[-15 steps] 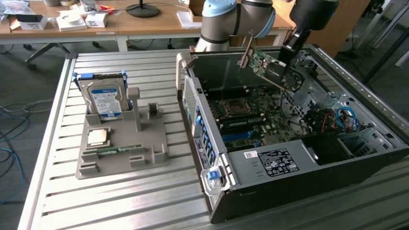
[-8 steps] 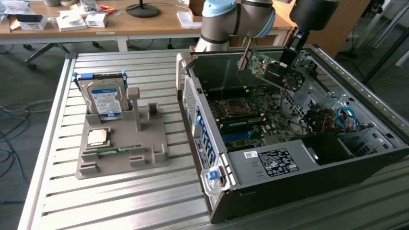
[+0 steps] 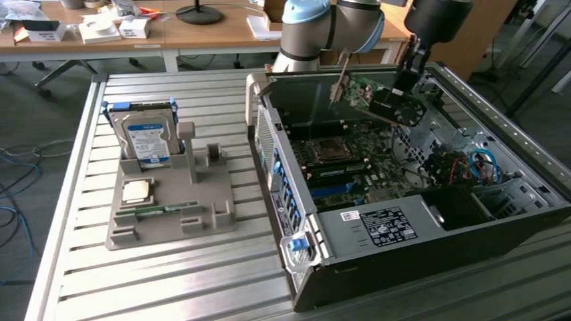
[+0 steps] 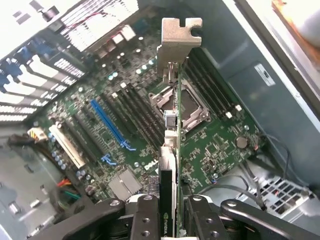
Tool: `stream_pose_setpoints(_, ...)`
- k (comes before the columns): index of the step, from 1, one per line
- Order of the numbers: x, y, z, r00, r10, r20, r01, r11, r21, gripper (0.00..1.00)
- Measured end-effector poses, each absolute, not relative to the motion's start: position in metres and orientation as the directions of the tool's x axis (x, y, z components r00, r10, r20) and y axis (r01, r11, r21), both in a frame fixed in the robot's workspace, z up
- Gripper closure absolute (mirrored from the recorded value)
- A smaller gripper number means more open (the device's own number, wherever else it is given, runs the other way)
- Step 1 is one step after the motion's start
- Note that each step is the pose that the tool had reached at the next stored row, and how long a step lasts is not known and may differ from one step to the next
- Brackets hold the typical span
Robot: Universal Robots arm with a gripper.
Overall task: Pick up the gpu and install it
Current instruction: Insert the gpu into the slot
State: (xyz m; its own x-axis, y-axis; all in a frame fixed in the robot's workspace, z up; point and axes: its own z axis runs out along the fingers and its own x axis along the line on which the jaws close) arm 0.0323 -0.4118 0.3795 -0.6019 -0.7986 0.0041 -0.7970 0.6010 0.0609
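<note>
The gpu (image 3: 375, 93), a dark green card with a black fan and a silver bracket at one end, hangs in the air above the open computer case (image 3: 402, 221). My gripper (image 3: 407, 81) is shut on its end opposite the bracket. In the wrist view I see the gpu (image 4: 172, 130) edge-on, its silver bracket (image 4: 177, 42) at the far end, clamped between my fingers (image 4: 145, 220). Below it lies the motherboard (image 4: 210, 145) with a blue slot (image 4: 111, 125) and the CPU socket (image 4: 187, 107). The card is well clear of the board.
A grey holder (image 3: 170, 200) on the slatted metal table carries a blue-labelled silver hard drive (image 3: 147, 137), a CPU chip (image 3: 136, 192) and a slim green RAM stick (image 3: 160, 209). Blue and red cables (image 3: 473, 167) lie inside the case. A wooden desk (image 3: 214, 30) stands behind.
</note>
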Motion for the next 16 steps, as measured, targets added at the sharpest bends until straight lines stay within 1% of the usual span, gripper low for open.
stream_pose_setpoints(16, 0.0322, -0.4118, 0.379, -0.388, -0.921, 0.012, -0.92, 0.388, 0.057, 0.74)
